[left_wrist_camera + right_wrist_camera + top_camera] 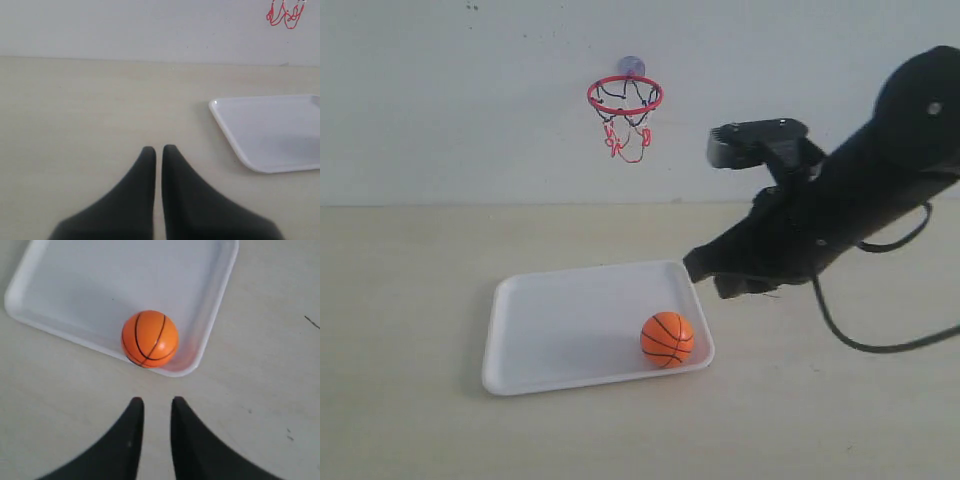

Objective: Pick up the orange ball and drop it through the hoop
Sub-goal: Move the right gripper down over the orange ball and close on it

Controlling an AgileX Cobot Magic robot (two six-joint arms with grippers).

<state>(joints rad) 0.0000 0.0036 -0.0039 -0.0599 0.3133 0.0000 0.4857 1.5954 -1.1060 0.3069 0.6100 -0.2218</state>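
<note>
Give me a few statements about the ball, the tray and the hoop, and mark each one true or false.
The orange ball lies in the white tray. True.
The ball sits in the tray's middle. False: it rests by a corner, close to the rim.
The hoop hangs on the wall with nothing in its net. True.
The right gripper holds the ball. False: it is outside the tray, apart from the ball.
</note>
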